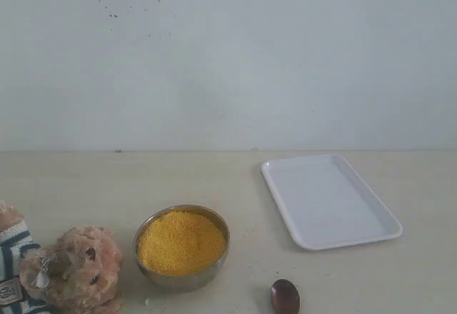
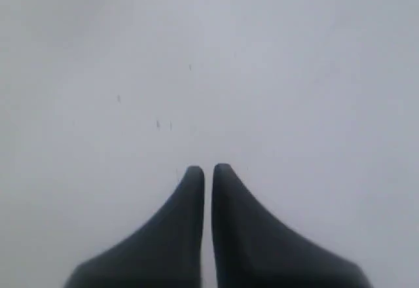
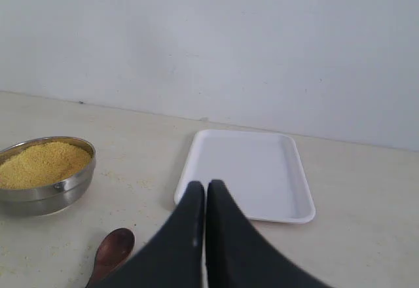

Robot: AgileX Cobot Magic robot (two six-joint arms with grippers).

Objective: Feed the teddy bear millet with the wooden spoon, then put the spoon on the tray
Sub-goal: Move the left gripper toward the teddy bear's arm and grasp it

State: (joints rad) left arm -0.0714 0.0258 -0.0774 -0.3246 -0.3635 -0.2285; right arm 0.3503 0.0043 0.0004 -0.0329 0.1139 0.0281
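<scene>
Exterior: teddy bear [image 1: 71, 271] low left on surface [image 1: 107, 185], millet [image 1: 181, 242] in bowl [image 1: 178, 280] just beside it, wooden spoon [image 1: 285, 297] near bowl, tray [image 1: 328, 200] at right. Left wrist: left jaws clenched, empty, facing blank wall [image 2: 196, 52]. Right wrist: right jaws clenched, empty, spoon & tray nearby

Exterior view: low, near, facing across the bench [image 1: 214, 178] to the wall [image 1: 214, 57]. Left wrist view: past its pincer [image 2: 208, 169] at blank wall. Right wrist view: low over the bench; shares with the exterior the tray [image 3: 245, 170], steel bowl [image 3: 46, 193] at its 8 o'clock, and wooden spoon [image 3: 112, 249].
</scene>
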